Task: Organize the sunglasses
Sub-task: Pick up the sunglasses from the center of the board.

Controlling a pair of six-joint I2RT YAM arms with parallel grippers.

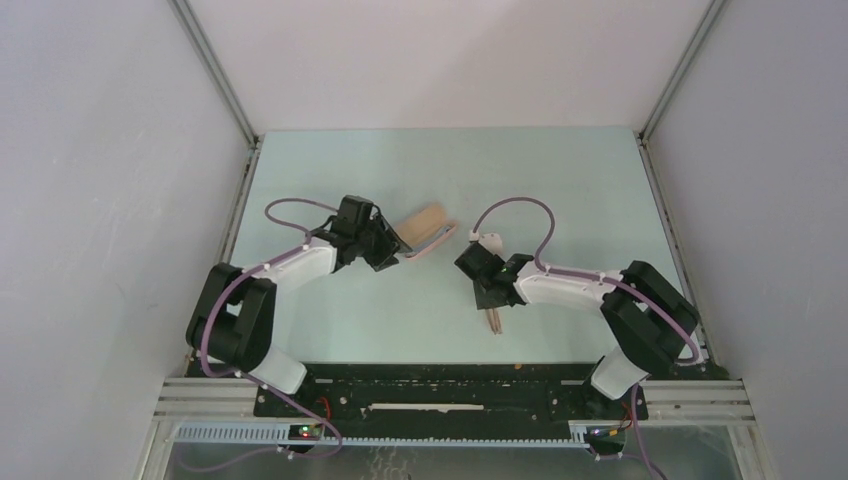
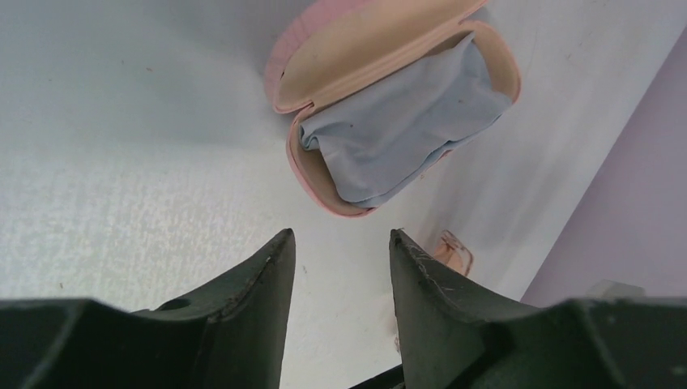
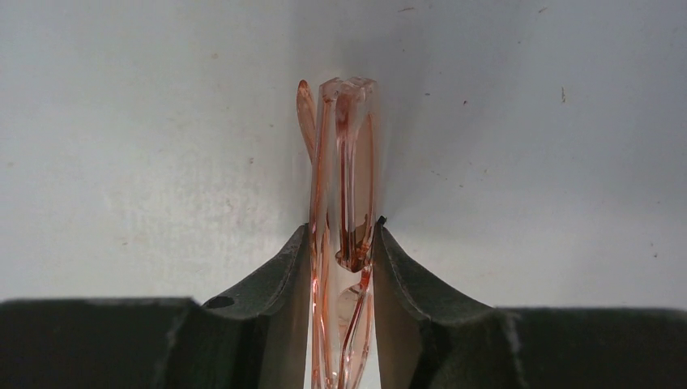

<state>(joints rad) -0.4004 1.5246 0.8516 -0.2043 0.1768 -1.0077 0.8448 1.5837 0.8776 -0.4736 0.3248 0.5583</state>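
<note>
The left claw (image 2: 340, 243) stands open and empty just short of the case (image 2: 364, 44). The case lies open on the surface (image 1: 560, 180), with the cloth (image 2: 397, 138) bunched in its lower half. Further right, near the case, the right claw (image 3: 342, 235) is clamped on the folded sunglasses (image 3: 344, 162); whether they are clear of the surface I cannot tell. Folding looks done. Picking them up, carrying them over, laying them in the case and shutting the lid are left.

Left hand (image 2: 340, 239) wide, right hand (image 3: 341, 228) tight.
</note>
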